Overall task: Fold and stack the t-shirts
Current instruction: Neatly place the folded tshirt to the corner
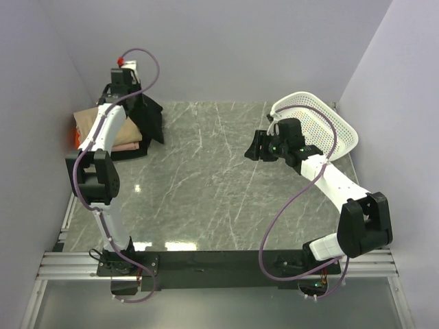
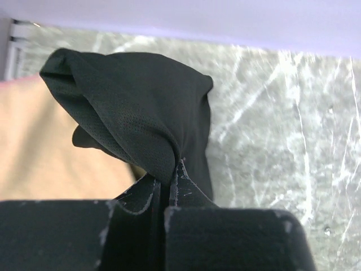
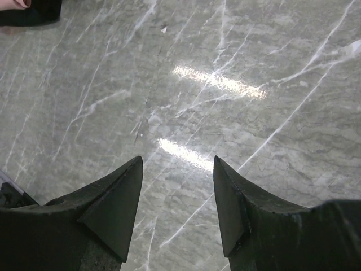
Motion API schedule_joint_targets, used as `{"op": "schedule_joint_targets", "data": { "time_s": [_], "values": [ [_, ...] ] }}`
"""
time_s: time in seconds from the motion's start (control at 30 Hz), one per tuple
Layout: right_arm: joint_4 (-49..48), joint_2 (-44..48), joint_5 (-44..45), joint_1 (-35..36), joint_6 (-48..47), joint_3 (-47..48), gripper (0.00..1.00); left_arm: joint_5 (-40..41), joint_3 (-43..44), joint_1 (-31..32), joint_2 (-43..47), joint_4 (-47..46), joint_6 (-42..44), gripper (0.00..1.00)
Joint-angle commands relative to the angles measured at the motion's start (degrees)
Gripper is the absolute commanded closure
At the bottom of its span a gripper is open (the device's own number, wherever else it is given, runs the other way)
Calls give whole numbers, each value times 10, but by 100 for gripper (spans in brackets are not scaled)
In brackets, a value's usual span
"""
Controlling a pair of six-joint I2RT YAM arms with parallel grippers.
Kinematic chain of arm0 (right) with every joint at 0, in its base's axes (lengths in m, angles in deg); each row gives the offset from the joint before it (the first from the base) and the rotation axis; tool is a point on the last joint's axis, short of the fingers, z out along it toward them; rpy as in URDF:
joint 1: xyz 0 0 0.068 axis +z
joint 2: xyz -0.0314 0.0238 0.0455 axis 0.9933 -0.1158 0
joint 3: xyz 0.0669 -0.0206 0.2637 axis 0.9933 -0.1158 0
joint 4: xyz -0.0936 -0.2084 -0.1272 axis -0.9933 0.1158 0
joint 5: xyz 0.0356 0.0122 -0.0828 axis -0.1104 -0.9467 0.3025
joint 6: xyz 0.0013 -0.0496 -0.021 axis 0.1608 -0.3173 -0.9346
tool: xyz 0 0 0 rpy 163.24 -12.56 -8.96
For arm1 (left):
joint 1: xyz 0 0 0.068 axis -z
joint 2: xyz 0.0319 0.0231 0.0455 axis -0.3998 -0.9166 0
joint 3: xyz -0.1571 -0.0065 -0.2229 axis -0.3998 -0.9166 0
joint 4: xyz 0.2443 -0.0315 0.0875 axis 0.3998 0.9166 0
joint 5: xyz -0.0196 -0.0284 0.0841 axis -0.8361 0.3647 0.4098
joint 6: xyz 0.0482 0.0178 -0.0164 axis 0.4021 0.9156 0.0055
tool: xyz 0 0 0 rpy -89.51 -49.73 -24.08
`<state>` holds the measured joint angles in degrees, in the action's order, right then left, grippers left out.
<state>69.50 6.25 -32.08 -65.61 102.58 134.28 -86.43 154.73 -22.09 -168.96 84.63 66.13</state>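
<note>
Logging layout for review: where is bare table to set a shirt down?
Bare table spans the middle, between the folded stack and the basket, under the open right gripper. Far left is crowded: left gripper pinching the black t-shirt.

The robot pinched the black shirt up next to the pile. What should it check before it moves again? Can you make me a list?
1. Is the left tool shut tight on the black t-shirt? Ok.
2. Is the black t-shirt folded flat? Not ok, it hangs bunched up from the tool.
3. Is the right tool open with nothing in it, ready to help? Ok.
4. Is the tan shirt on top of the pile lying flat? Ok.
5. Are more shirts waiting in the white basket? Cannot tell.
</note>
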Motion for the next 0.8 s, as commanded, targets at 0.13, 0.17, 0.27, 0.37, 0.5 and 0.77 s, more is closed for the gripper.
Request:
{"op": "schedule_joint_targets", "data": {
  "time_s": [0.13, 0.17, 0.27, 0.37, 0.5, 0.77],
  "values": [
    [-30, 10, -24, -9, -7, -5, 40, -56, 68, -65, 3, 11, 3, 100],
    [-33, 10, -25, -9, -7, -6, 40, -67, 75, -70, 2, 12, 0, 100],
    [-32, 8, -29, -8, -7, -6, 40, -88, 84, -92, 3, 17, -13, 100],
    [-34, 9, -30, -9, -7, -6, 40, -82, 84, -104, 8, 21, -18, 100],
    [-35, 13, -31, -9, -7, -12, 40, -88, 92, -132, 7, 26, -28, 100],
    [-37, 12, -35, -9, -7, -11, 40, -95, 80, -169, 17, 29, -27, 100]
  ]
}}
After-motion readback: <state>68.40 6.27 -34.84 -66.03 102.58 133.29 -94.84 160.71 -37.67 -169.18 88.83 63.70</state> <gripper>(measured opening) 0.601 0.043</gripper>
